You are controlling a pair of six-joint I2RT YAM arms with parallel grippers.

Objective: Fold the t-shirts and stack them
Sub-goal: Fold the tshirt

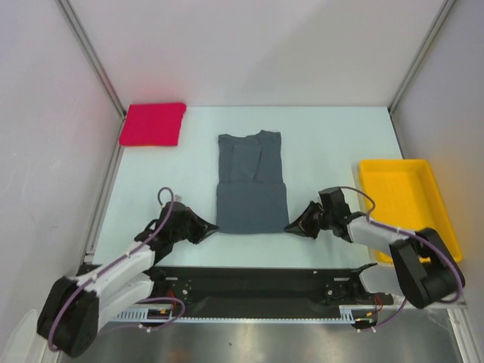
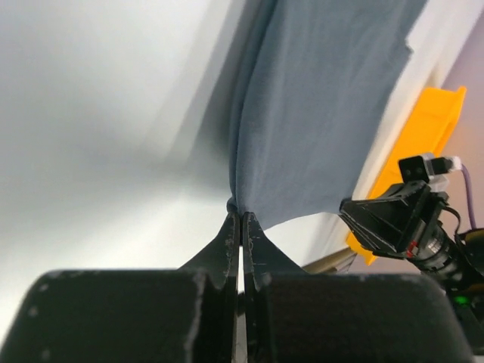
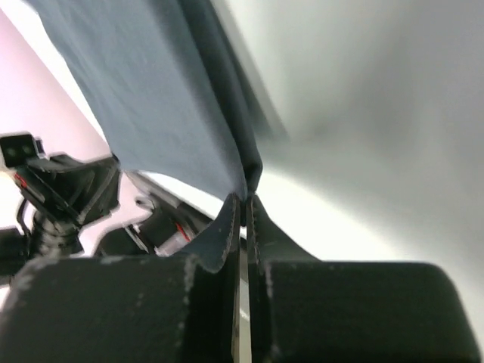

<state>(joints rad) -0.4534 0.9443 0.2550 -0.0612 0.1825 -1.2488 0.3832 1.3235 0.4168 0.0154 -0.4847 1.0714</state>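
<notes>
The slate-grey t-shirt lies in the middle of the table as a long narrow strip, sleeves folded in. My left gripper is shut on its near left corner; the left wrist view shows the cloth pinched at the fingertips. My right gripper is shut on its near right corner, with the cloth rising from the tips in the right wrist view. The pinkish-red t-shirt lies folded at the far left corner.
A yellow plastic tray stands at the right edge; it also shows in the left wrist view. Metal frame posts rise at the far corners. A black base bar runs along the near edge.
</notes>
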